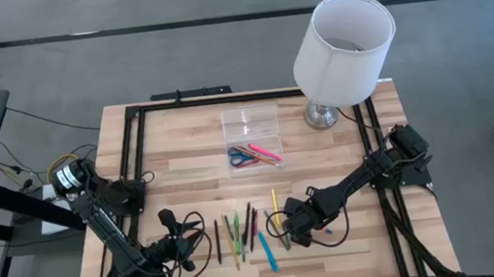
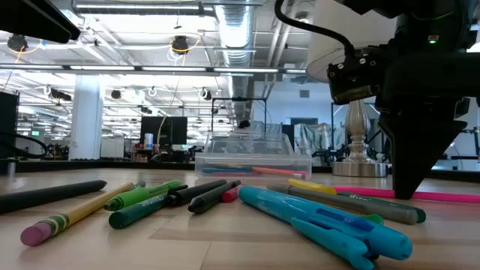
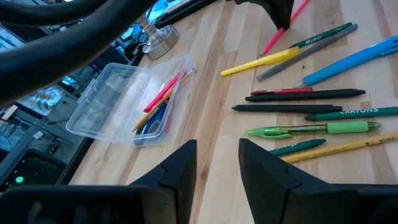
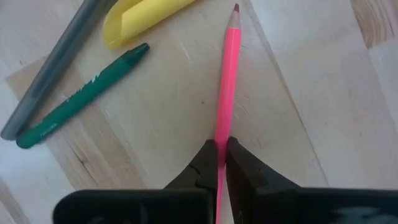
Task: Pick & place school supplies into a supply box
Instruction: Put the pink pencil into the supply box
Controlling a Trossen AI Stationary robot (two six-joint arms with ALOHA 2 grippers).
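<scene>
A slim pink pencil (image 4: 227, 74) with a sharpened tip is pinched between the dark fingers of the right gripper (image 4: 222, 163), low over the pale wood-plank surface (image 1: 194, 153). Beside it are seen a green crayon (image 4: 81, 94), a grey pen (image 4: 56, 62) and a yellow marker (image 4: 146, 15). The left gripper (image 3: 217, 165) is held with its fingers parted around nothing, near the loose row of pens and pencils (image 1: 242, 230). Farther back, the clear plastic box (image 1: 251, 138) is seen lying open, with blue-handled scissors (image 1: 241, 157) inside one half.
</scene>
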